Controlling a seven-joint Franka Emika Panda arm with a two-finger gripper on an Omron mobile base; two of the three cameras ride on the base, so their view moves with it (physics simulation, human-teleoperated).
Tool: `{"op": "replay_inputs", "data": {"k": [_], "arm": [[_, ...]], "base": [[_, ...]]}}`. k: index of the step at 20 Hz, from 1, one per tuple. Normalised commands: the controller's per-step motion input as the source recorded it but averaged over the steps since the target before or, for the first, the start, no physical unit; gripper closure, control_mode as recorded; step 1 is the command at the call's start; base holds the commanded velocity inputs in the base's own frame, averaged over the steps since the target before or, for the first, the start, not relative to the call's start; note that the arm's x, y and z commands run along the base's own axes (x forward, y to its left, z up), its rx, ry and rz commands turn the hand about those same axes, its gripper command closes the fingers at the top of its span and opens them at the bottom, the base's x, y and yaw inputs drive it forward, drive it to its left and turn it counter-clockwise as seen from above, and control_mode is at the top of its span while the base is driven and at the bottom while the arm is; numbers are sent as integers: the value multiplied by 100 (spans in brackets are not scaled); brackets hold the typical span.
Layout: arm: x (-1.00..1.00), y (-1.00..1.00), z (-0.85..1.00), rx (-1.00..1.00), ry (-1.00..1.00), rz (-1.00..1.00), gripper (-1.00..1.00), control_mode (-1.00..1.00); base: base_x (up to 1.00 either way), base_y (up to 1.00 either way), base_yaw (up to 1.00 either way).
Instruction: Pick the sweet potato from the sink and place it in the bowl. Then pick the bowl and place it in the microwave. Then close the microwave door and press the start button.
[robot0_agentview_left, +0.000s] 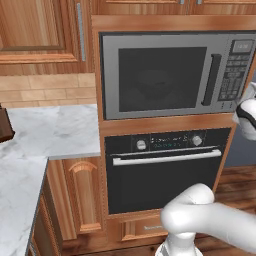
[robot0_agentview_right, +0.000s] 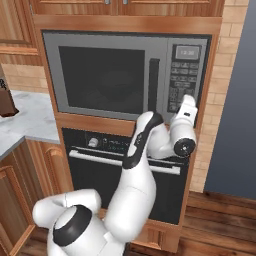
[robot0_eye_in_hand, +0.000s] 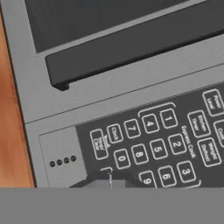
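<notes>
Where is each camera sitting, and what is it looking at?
Left base view: behind the arm's left, facing the shut microwave door and oven; white arm at lower right.
Right base view: behind its right, same wall; the pincer meets the keypad.
Hand view: on the hand, rolled, close on the keypad.
The base views share microwave and oven.

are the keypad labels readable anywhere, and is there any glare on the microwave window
Hand view: the keypad sits close and rolled sideways, digits legible, small word labels soft. Left base view: keypad buttons are blurred specks. Right base view: the same, with the pincer at its lower edge. No glare on the dark window, just flat, even light.
</notes>
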Motion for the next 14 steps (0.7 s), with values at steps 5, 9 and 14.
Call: {"op": "replay_inputs", "data": {"k": [5, 9, 14], "arm": [[14, -38, -7, 0, 0, 0, 100, -100], [16, -12, -20, 0, 0, 0, 100, -100], [29, 0, -19, 0, 0, 0, 100, -100]], "base": [[0, 0, 0], [0, 0, 0], [0, 0, 0]]}}
